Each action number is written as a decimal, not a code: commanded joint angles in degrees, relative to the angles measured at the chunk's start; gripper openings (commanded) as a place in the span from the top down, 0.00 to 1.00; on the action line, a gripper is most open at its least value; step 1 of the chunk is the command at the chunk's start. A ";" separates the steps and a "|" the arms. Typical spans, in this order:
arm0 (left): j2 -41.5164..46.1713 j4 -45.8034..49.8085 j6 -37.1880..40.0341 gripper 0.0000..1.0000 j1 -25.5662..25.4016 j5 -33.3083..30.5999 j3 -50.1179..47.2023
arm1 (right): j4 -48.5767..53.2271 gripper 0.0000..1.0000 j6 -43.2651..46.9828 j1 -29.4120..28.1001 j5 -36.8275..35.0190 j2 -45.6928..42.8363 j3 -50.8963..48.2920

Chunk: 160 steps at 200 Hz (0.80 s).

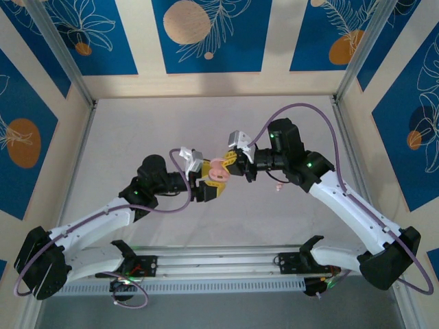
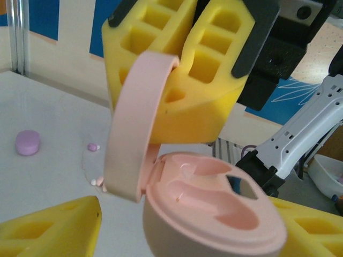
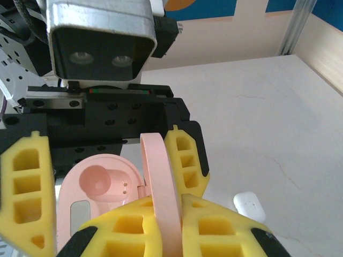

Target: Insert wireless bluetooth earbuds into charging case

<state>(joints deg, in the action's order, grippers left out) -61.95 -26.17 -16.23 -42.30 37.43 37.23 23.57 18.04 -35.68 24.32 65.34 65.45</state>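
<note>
The right gripper is closed tight, its yellow foam fingers pinching the raised lid of a pink charging case edge-on, so the lid stands upright between the pads. The left gripper faces it with its jaws spread apart. One yellow finger stands on each side of the case's lower half, and the left wrist view shows a gap between the near finger and the case wall, so that gripper does not clamp the case.

The case hangs open above the white table, mid-table between the two arms. Its moulded sockets face up. The socket seen from the right wrist, with two small contact pins at its bottom, holds nothing. The other socket is empty too.

Tiny pale pink earbuds lie on the table beyond the lid's edge, too small to count surely. Another small pinkish piece lies just behind them. Farther off on the same surface sits a lilac round object. A white charging case lies on the table well below the right gripper's fingers.
</note>
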 commanded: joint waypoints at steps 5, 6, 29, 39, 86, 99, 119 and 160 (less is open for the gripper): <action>0.50 -2.74 -0.47 0.27 -0.35 0.67 1.75 | -1.25 0.91 1.09 -0.44 -0.32 -1.28 -1.04; 0.51 -2.74 -0.47 0.27 -0.34 0.65 1.72 | -1.25 0.91 1.10 -0.44 -0.32 -1.27 -1.08; 0.43 -2.65 -0.45 0.31 -0.40 0.45 1.70 | -1.25 0.90 1.12 -0.44 -0.33 -1.34 -1.20; 0.27 -2.24 -0.38 0.34 -0.35 0.49 1.92 | -1.29 0.91 1.29 -0.44 -0.23 -1.37 -1.20; 0.17 -1.78 -0.22 0.46 -0.40 0.20 1.98 | -1.69 0.90 1.21 -0.53 -0.12 -1.36 -1.38; 0.17 -1.51 -0.15 0.51 -0.38 0.24 2.05 | -1.78 0.90 0.95 -0.54 -0.09 -1.30 -1.38; 0.17 -1.33 -0.03 0.56 -0.34 0.21 2.05 | -1.73 0.90 0.63 -0.57 -0.27 -1.18 -1.38; 0.29 -1.12 0.15 0.64 -0.47 0.06 2.16 | -1.44 0.88 0.24 -0.53 -0.53 -1.01 -1.47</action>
<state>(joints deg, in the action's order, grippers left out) -61.95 -26.92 -16.34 -42.30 37.69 37.43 22.11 18.61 -35.79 22.48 65.25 64.75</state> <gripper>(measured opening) 0.371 0.121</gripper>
